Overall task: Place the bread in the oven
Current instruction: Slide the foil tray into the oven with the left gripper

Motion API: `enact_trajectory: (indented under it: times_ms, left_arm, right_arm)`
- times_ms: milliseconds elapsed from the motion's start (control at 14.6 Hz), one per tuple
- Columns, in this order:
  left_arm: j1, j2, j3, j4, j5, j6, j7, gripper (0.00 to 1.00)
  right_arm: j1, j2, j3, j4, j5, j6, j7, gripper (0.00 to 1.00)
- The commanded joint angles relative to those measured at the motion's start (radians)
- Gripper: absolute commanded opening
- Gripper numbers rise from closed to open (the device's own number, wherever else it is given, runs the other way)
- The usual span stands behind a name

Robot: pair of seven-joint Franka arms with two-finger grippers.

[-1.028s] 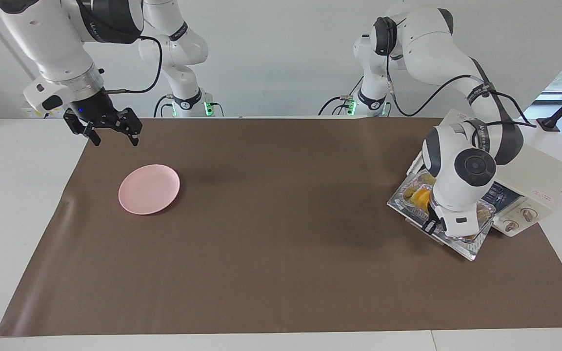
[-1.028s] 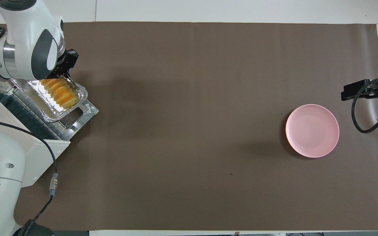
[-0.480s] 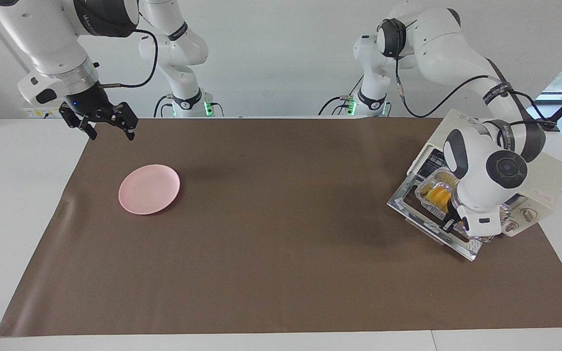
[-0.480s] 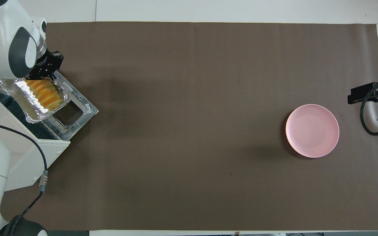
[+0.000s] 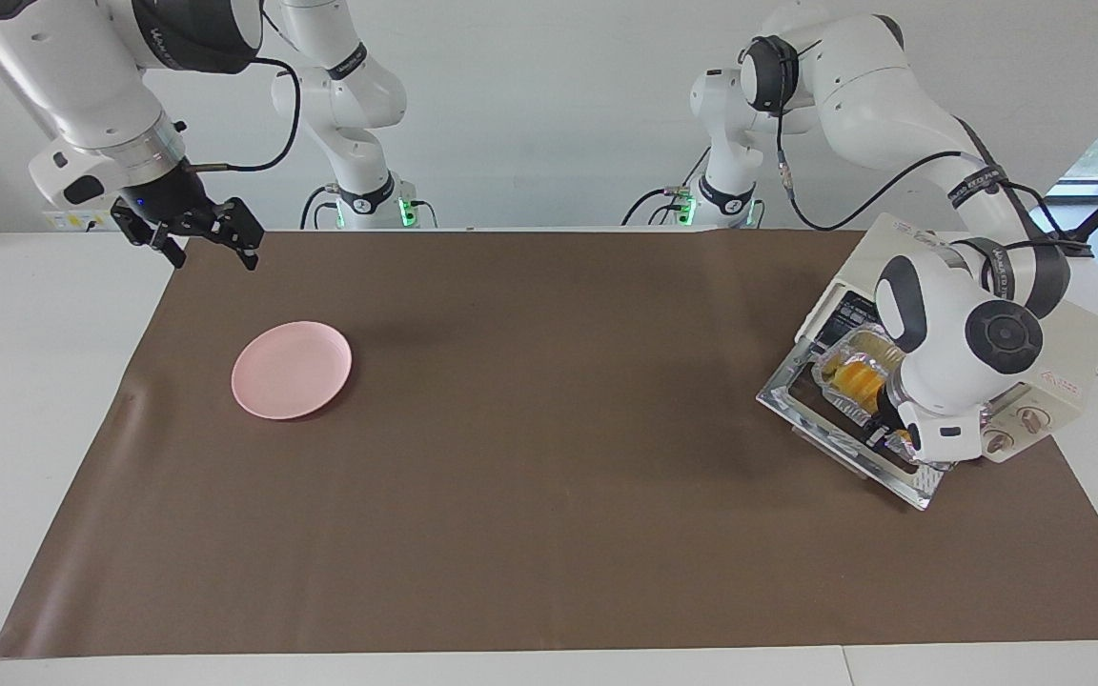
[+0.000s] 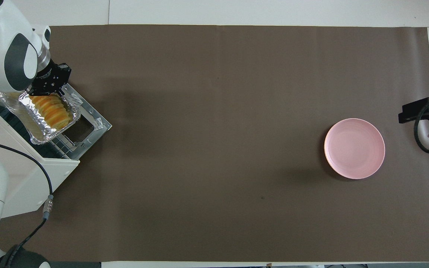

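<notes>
Bread (image 6: 50,112) sits in the foil tray (image 6: 35,136), tray resting on the rack at the mouth of the oven (image 5: 1064,353), its door (image 6: 91,124) dropped flat. Overhead shows the loaf's ridges; facing hides most of it with the wrist. Left gripper (image 6: 47,87) pinches the tray's rim. Right gripper (image 5: 201,243) hangs over the mat's (image 5: 549,457) edge, jaws wide, out past the pink plate (image 5: 292,370)

Facing view: high camera looking across the tabletop (image 5: 25,400) toward both arm bases; overhead view: camera above the robots' end looking steeply down; both, half a turn apart, share the brown mat (image 5: 549,495) (image 6: 214,149), pink plate (image 5: 292,370) (image 6: 354,148) and oven (image 5: 1059,367) (image 6: 28,175).
</notes>
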Motion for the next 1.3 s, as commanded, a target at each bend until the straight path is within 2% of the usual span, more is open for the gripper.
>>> enact_trajectory:
  times_ms: [0, 343, 754, 1234]
  left_arm:
    - [0.003, -0.076, -0.002, -0.083, -0.010, -0.006, -0.018, 0.00]
    - [0.024, -0.138, -0.002, -0.165, -0.008, 0.008, -0.026, 0.00]
    - [0.015, -0.165, -0.001, -0.241, -0.004, 0.054, -0.021, 0.00]
    - [0.013, -0.172, 0.004, -0.260, 0.013, 0.056, -0.009, 0.00]
  right_arm:
    - [-0.024, 0.002, 0.015, 0.006, -0.018, -0.011, -0.013, 1.00]
    - [-0.016, -0.001, 0.017, 0.000, -0.016, -0.018, -0.016, 1.00]
    - [-0.016, -0.004, 0.017, -0.003, -0.016, -0.021, -0.017, 1.00]
    - [-0.017, -0.004, 0.017, -0.005, -0.016, -0.021, -0.017, 1.00]
